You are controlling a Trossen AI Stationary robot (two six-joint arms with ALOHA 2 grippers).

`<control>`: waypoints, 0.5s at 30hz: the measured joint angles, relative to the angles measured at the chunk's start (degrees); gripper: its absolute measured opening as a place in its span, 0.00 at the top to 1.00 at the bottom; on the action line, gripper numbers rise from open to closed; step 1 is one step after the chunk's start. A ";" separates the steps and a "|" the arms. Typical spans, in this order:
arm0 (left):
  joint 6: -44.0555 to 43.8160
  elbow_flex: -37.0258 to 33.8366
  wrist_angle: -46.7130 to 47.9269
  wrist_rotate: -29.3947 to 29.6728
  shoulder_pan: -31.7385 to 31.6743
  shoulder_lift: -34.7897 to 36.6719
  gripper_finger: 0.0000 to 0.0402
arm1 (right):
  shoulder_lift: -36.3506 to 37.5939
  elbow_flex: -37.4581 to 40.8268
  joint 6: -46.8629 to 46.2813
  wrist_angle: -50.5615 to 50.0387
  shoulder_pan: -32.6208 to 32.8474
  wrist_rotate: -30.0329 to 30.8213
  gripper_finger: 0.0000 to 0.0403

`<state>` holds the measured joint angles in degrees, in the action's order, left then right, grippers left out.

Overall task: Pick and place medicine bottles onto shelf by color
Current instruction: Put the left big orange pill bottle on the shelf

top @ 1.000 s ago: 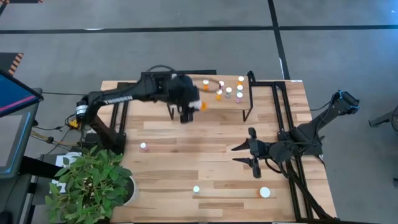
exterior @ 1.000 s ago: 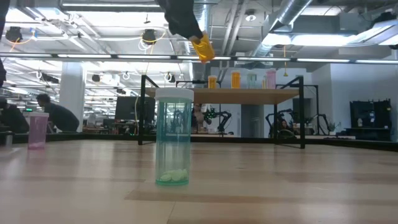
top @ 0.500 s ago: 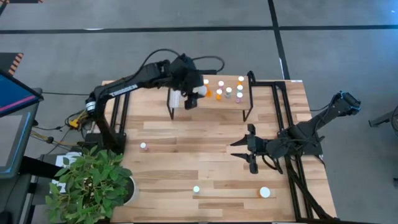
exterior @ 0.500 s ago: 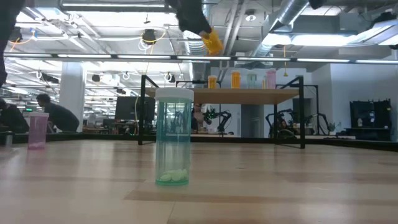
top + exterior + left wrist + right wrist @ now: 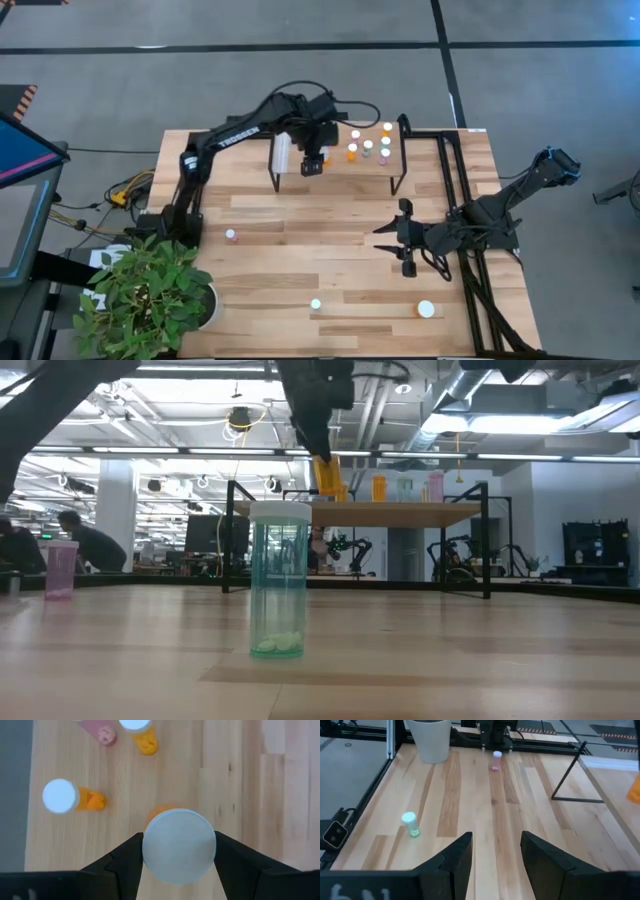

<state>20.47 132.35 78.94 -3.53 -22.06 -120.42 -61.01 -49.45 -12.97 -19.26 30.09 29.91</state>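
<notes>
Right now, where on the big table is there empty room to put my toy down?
The widest bare patch lies mid-table, between the pink bottle and the right claw. The shelf is crowded with bottles, where the left claw holds an orange bottle.

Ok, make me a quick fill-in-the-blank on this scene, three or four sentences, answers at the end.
1. The left gripper is shut on a white-capped bottle whose body is ____.
2. That gripper hangs over the ____ end of the shelf in the high view.
3. The right gripper is ____ and holds nothing.
4. On the tabletop, the right wrist view shows a green bottle and a ____ bottle farther off.

Missing words: orange; left; open; pink
</notes>
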 joint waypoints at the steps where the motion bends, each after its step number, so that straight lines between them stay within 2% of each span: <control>1: 0.09 -0.02 -0.21 -0.16 -0.41 -0.54 0.50 | 0.00 0.00 0.06 -0.33 -0.15 -0.01 0.53; 8: 0.48 -0.07 -3.89 -4.49 -2.55 -2.58 0.50 | 0.00 0.02 1.62 -0.86 -0.33 -0.02 0.53; 15: 0.68 -0.11 -5.30 -5.11 -3.08 -2.67 0.50 | 0.00 0.02 1.61 -1.54 -1.22 -0.02 0.53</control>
<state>21.14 132.25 73.63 -8.64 -25.15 -123.09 -61.01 -49.43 -11.35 -20.80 28.87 29.89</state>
